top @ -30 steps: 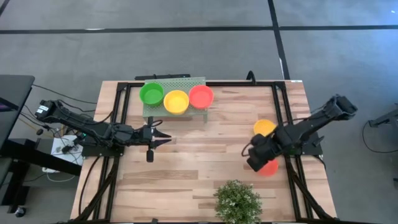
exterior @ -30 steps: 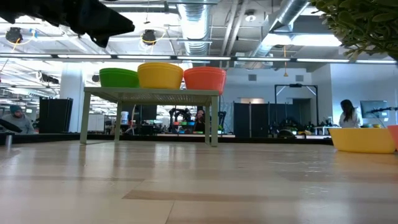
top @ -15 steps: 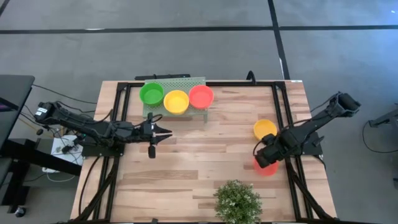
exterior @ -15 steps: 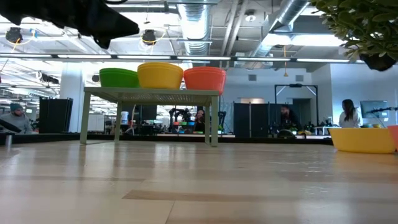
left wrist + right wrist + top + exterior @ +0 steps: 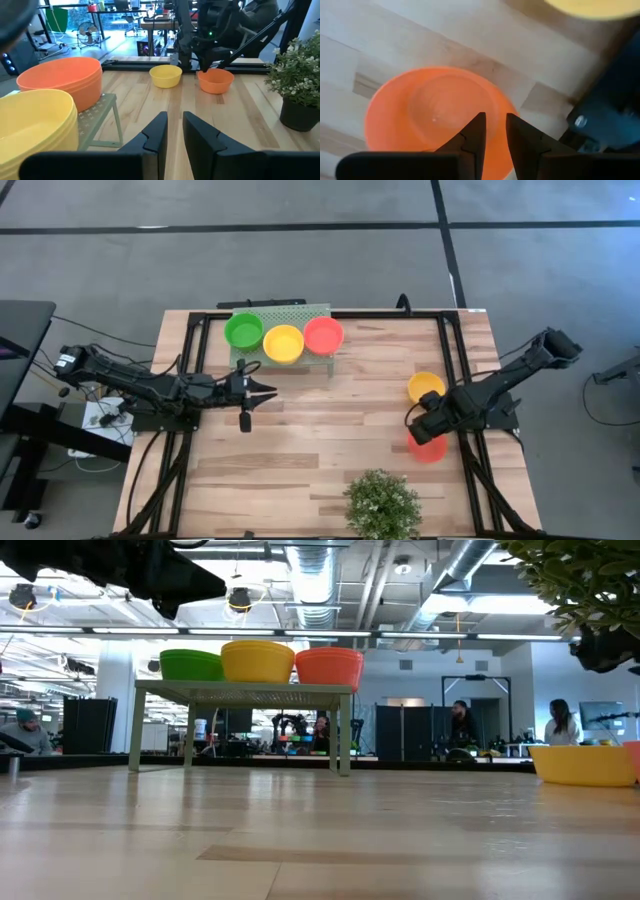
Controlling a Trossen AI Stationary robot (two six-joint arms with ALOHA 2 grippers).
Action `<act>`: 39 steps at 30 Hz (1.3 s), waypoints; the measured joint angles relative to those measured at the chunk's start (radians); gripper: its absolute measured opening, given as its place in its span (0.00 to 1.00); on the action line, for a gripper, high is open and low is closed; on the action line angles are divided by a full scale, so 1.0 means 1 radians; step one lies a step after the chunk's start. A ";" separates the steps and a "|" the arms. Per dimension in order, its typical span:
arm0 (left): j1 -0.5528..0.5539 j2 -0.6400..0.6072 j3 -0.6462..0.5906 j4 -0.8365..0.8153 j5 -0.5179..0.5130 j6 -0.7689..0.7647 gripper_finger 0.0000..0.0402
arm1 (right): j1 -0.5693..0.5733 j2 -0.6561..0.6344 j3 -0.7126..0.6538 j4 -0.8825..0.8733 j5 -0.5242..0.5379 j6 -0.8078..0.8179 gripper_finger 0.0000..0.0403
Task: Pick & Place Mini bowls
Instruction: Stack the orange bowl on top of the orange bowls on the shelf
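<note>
Three stacks of mini bowls stand on the pale green stand [image 5: 300, 315]: green [image 5: 244, 331], yellow [image 5: 283, 343] and red-orange [image 5: 323, 335]. A single yellow bowl [image 5: 426, 386] and a single red-orange bowl [image 5: 428, 448] rest on their bases on the table near its right edge. My right gripper [image 5: 495, 131] points down over the inside of that red-orange bowl [image 5: 430, 115], slightly open and not touching it; in the low view it [image 5: 603, 648] hangs well above the table. My left gripper [image 5: 264, 391], slightly open, hovers level near the stand's near side.
A bushy potted plant [image 5: 382, 505] stands at the table's near edge, close to the red-orange bowl. Black rails [image 5: 455, 370] run along the table's left and right sides. Bare wood lies in the table's middle [image 5: 330, 420]. People show in the room behind [image 5: 556, 725].
My right gripper has drawn back a little toward the far edge, uncovering more of the red-orange bowl, and has come into the low view at upper right. My left gripper has drifted slightly toward the far edge. The bowls have stayed put.
</note>
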 joint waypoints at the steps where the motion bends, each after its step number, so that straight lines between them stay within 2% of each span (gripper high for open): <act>1: 0.000 0.000 0.000 0.000 0.000 0.000 0.15 | -0.012 0.009 0.000 -0.001 0.003 -0.028 0.17; 16: 0.001 0.000 0.000 0.036 0.000 0.003 0.15 | -0.159 0.030 0.042 0.000 0.096 -0.417 0.17; 20: 0.001 0.000 0.001 0.044 0.000 0.003 0.15 | -0.193 0.030 0.042 -0.008 0.093 -0.509 0.17; 31: 0.001 0.000 0.001 0.130 0.000 0.003 0.15 | -0.256 0.036 0.024 0.002 0.073 -0.582 0.17; 39: 0.001 0.000 0.001 0.191 0.000 0.004 0.15 | -0.295 0.036 -0.038 0.050 0.010 -0.624 0.17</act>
